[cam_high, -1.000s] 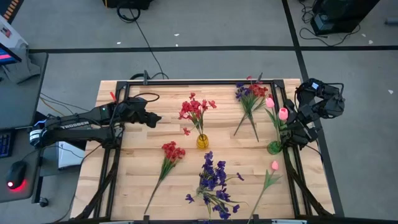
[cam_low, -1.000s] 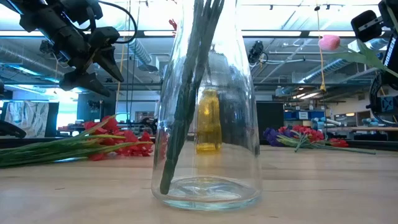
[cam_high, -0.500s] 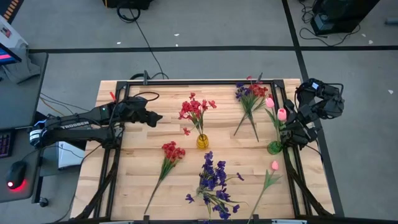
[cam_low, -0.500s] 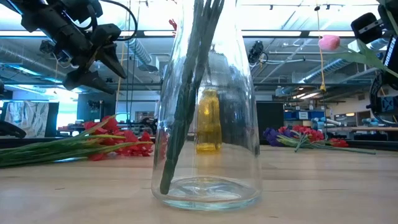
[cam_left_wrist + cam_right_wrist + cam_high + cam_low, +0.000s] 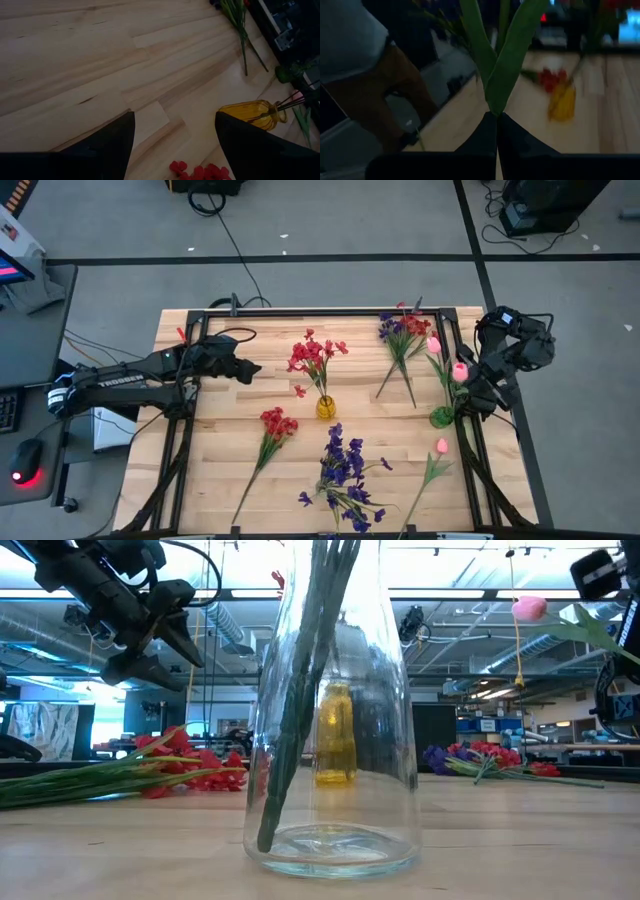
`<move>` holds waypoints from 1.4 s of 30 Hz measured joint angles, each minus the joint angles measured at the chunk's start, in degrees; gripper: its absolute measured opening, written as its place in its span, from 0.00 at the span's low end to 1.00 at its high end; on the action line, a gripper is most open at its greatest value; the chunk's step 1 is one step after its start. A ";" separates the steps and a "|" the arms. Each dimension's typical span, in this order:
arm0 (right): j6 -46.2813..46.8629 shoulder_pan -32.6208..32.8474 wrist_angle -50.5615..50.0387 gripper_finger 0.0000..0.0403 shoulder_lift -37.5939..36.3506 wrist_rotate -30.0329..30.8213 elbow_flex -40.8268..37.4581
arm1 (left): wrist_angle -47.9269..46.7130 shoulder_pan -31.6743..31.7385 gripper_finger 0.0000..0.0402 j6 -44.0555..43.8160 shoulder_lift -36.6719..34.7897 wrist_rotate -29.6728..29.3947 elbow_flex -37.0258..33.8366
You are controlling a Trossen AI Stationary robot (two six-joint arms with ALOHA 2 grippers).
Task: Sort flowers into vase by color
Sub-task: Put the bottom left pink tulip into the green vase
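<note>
Right gripper (image 5: 480,388) at table's right edge, clamped on pink tulip (image 5: 459,371) stem; stem near upright, bud up, foot in green vase (image 5: 441,417). Second tulip (image 5: 433,345) beside. Yellow vase (image 5: 326,407) mid-table holds red sprig (image 5: 312,357). Left gripper (image 5: 247,369) open, hovering over table's left part.

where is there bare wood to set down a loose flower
The widest bare wood lies under the left claw, between the table's left edge and the loose red sprig. A smaller strip runs along the far edge, left of the yellow vase. The right side is crowded: purple bunch, mixed bunch, green vase, right claw.
</note>
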 joint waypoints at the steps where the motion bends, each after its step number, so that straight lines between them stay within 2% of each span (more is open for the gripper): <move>1: -1.75 0.00 1.24 0.02 0.00 -0.21 0.00 | 0.05 0.00 0.70 -0.02 0.07 0.00 0.00; 5: -2.31 -0.34 1.10 0.02 0.00 1.08 0.05 | 0.06 0.00 0.70 -0.74 0.97 0.00 0.00; 8: -5.41 -0.52 6.61 0.02 0.00 2.87 0.11 | 0.20 0.00 0.70 -0.83 1.78 0.00 0.00; 14: -12.64 -0.52 18.96 0.02 0.04 0.40 -2.88 | 0.51 0.00 0.70 -0.84 3.47 0.00 0.00; 20: -15.38 -0.50 22.17 0.02 0.04 -0.30 -5.58 | 1.98 0.00 0.70 -0.59 4.20 0.00 0.00; 26: -13.29 -0.50 19.23 0.02 0.02 -4.32 -5.90 | 2.10 0.00 0.70 -0.55 4.22 0.00 0.00; 31: -13.49 -0.50 19.05 0.02 0.02 -4.83 -5.89 | 2.10 0.00 0.70 -0.50 4.22 0.00 0.00; 35: -9.65 -0.55 15.48 0.02 0.02 -1.40 -4.00 | 2.10 0.00 0.70 -0.44 4.22 0.00 0.00; 42: 3.09 -0.72 -0.10 0.02 -0.02 8.48 1.62 | 2.60 0.00 0.70 -0.38 4.22 0.01 0.00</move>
